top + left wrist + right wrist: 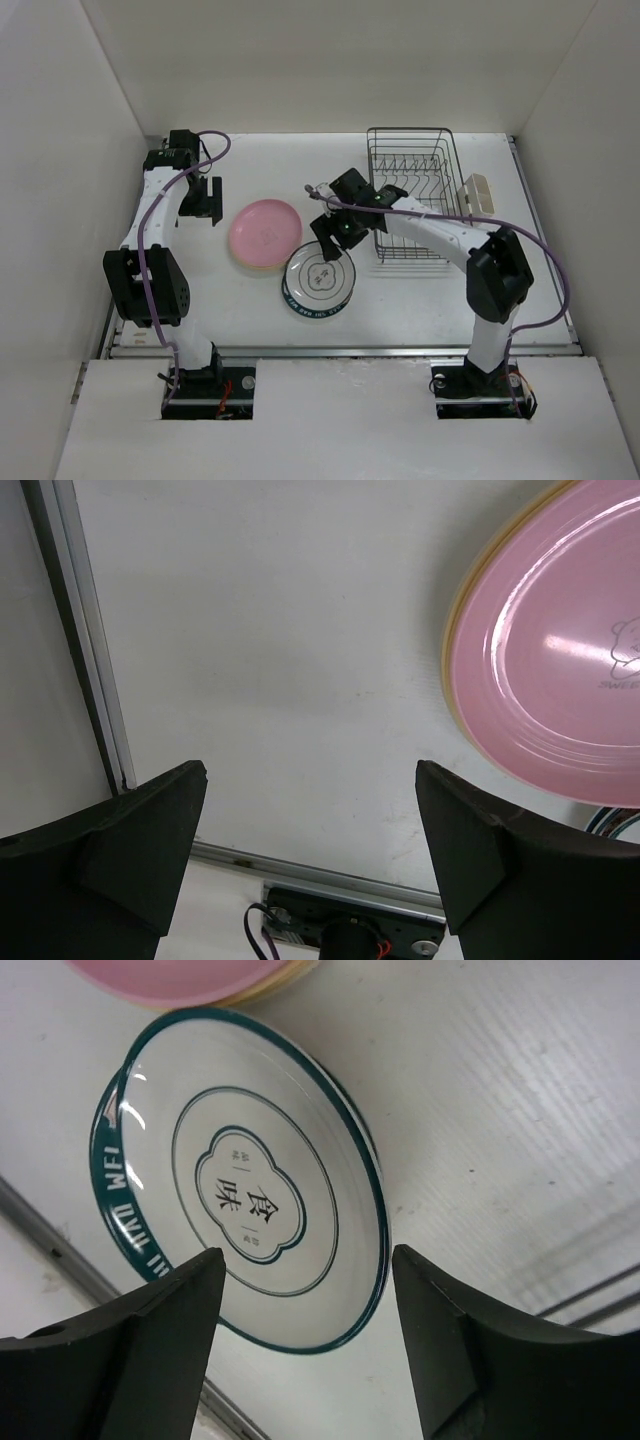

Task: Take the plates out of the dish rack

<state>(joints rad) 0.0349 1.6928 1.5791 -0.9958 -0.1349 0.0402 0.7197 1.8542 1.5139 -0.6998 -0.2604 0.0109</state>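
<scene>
A pink plate (264,232) lies on a cream or yellow plate on the table's middle left; its edge shows in the left wrist view (560,670). A white plate with a dark green rim and a centre motif (320,280) is tilted over another green-rimmed plate just right of the pink one, also in the right wrist view (250,1180). The dark wire dish rack (415,190) stands at the back right; no plates show in it. My right gripper (335,240) is open just above the white plate's far edge. My left gripper (205,200) is open and empty, left of the pink plate.
A small cream block (478,192) sits beside the rack's right side. White walls enclose the table on three sides. A metal rail (80,640) runs along the table's left edge, and another (340,350) along the near edge.
</scene>
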